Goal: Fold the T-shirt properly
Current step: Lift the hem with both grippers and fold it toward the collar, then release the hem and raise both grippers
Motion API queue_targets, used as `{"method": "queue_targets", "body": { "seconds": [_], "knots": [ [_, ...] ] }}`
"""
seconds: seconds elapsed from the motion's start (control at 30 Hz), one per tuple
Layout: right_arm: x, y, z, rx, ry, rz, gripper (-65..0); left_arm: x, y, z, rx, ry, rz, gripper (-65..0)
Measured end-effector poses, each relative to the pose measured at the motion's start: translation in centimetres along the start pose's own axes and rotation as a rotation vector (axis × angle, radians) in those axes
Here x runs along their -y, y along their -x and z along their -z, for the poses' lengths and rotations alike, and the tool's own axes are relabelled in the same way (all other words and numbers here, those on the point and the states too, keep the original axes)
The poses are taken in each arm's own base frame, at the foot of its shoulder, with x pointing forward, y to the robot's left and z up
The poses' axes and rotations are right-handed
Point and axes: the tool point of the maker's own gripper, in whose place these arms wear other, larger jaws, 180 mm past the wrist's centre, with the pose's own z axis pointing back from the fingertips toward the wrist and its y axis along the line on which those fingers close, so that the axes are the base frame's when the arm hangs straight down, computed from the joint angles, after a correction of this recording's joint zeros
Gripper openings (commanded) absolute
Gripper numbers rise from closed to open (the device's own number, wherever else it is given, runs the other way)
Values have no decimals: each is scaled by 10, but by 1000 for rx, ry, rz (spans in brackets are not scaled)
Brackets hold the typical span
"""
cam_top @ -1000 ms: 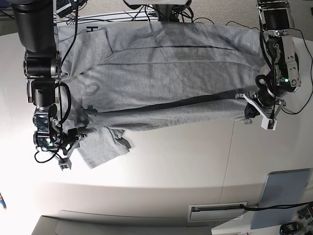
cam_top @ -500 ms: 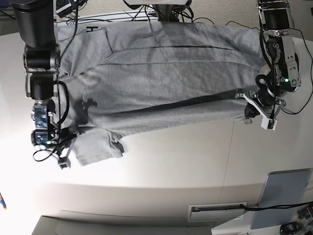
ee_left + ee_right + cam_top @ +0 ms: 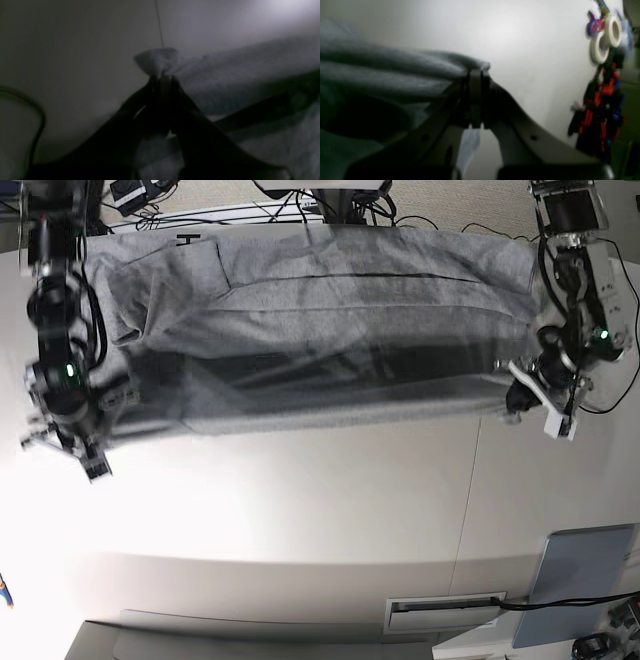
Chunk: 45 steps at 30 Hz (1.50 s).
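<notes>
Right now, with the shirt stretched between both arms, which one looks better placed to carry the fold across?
Neither alone, probably. The left pincer and right pincer each pinch an end of the T-shirt's lifted near edge, so both likely carry it together.

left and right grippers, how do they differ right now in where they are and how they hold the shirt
The left gripper is at the base view's right end of the T-shirt; the right gripper is at its left end. The left pinches a small bunched tuft; the right clamps a broader folded edge. Both are shut on fabric, stretching the shirt between them.
</notes>
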Motion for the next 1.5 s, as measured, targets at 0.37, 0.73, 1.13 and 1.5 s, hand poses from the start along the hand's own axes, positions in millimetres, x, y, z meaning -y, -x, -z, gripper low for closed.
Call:
{"method": "queue_targets", "body": {
  "seconds": [0.37, 0.73, 1.13, 1.5],
  "knots": [
    [-17, 71, -60, -89, -4, -43, -650, 6, 56, -43, -96, -30, 30, -650],
    [-49, 131, -89, -259, -86, -100, -650, 10, 112, -61, -240, -26, 19, -650],
    [-87, 178, -110, -382, -232, -206, -581, 7, 115, -62, -253, -39, 32, -650],
    [-85, 169, -106, -335, -220, -201, -422, 4, 116, -63, -259, -52, 34, -390]
  ]
}}
